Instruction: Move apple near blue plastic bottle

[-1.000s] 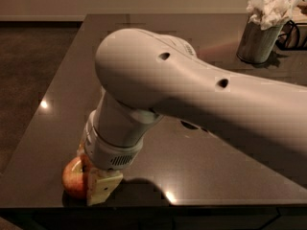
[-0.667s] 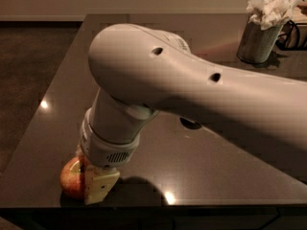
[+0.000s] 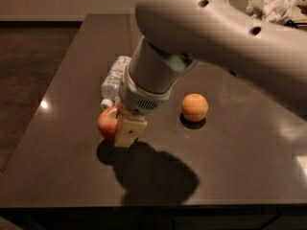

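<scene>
The apple (image 3: 106, 123), red with a yellowish patch, is in the gripper (image 3: 116, 130). The jaws are clamped on it: one pale finger (image 3: 129, 132) presses its side, and the other is hidden behind the fruit. The apple hangs clear of the dark surface (image 3: 62, 143), with its shadow just below the jaws. The blue plastic bottle (image 3: 114, 79) lies on its side just beyond the jaws, its white cap (image 3: 106, 103) pointing toward them. Whether the cap and the apple touch, I cannot tell. An orange (image 3: 194, 107) rests on the surface off to one side of the jaws, apart from the apple. The thick grey arm (image 3: 216, 37) slopes down to the jaws from the far corner, where crumpled white tissue (image 3: 273, 6) shows behind it.
</scene>
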Action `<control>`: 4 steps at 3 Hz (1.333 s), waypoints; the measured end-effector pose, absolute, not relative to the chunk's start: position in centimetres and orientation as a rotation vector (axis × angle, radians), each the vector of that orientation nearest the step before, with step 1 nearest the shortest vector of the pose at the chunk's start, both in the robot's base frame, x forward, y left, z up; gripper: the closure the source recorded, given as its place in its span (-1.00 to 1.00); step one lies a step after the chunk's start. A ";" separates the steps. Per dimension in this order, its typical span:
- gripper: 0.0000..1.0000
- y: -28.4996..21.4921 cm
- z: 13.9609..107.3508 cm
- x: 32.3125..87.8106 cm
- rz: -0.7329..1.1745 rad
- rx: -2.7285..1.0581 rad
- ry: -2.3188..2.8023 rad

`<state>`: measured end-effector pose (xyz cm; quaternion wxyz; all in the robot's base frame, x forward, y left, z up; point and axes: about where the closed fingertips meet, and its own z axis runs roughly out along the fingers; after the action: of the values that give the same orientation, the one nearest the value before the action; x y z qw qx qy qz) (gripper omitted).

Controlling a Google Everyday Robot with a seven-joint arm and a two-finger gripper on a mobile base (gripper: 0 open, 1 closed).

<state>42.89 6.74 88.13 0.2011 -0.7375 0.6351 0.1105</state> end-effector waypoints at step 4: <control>1.00 1.8 86.6 52.7 0.197 -1.754 2.023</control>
<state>52.70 1.79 86.60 0.2264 -0.6364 0.7339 0.0716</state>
